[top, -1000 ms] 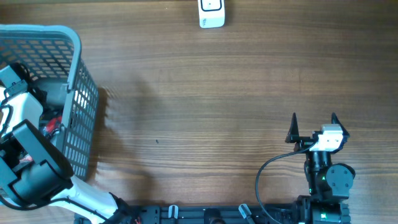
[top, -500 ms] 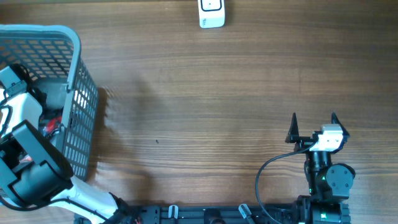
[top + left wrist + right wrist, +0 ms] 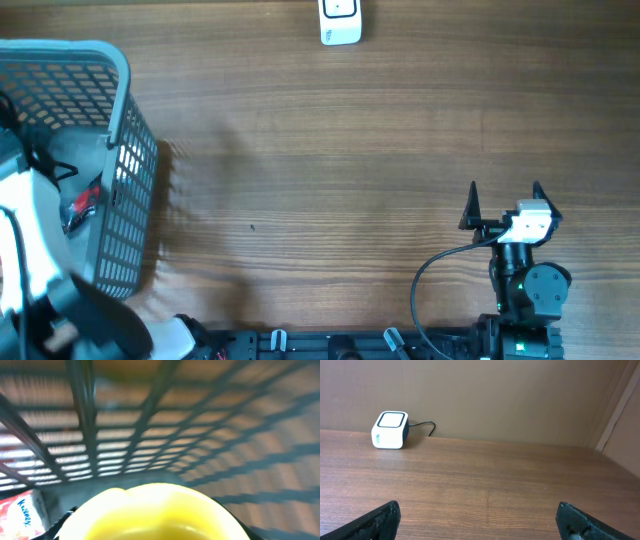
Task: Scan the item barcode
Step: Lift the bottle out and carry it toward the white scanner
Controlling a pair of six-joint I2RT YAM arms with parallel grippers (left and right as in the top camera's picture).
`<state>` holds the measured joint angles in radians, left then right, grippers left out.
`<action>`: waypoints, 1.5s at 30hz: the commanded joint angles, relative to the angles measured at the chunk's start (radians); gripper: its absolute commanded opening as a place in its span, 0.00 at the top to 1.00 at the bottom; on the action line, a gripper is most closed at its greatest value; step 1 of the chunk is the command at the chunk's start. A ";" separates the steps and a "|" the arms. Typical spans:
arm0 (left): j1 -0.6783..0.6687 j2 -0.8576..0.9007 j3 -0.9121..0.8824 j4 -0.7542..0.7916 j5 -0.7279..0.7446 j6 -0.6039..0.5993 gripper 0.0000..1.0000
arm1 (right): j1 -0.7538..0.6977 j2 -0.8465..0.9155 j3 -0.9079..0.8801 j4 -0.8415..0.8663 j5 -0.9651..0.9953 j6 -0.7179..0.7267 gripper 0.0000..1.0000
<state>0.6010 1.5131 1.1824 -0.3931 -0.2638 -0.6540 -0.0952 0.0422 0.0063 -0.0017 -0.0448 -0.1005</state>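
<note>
Yellow rounded item (image 3: 150,512) is being lifted from the grey mesh basket (image 3: 128,190), close under the left wrist camera. It is too blurred to tell its long axis or heading, but the left jaws clamp it. Right jaws gape wide.

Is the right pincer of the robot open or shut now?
Open. In the right wrist view, the black fingertips of the right pincer stand far apart, with only the brown wooden table between them.

A wooden table (image 3: 330,150) bears a grey mesh basket (image 3: 130,190) and a white scanner (image 3: 340,22).
</note>
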 commanded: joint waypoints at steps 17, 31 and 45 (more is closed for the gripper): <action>-0.303 -0.580 0.002 0.087 0.611 -0.283 0.49 | -0.002 0.002 -0.001 0.002 -0.013 0.014 0.00; -0.786 -0.164 0.002 0.073 0.590 -0.259 0.48 | -0.002 0.002 -0.001 0.002 -0.013 0.015 0.00; -0.974 0.241 0.002 -0.015 0.494 -0.237 0.48 | -0.002 0.002 -0.001 0.002 -0.013 0.015 0.00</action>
<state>-0.3267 1.7252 1.1820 -0.4004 0.2703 -0.9283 -0.0952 0.0422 0.0059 -0.0017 -0.0448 -0.1005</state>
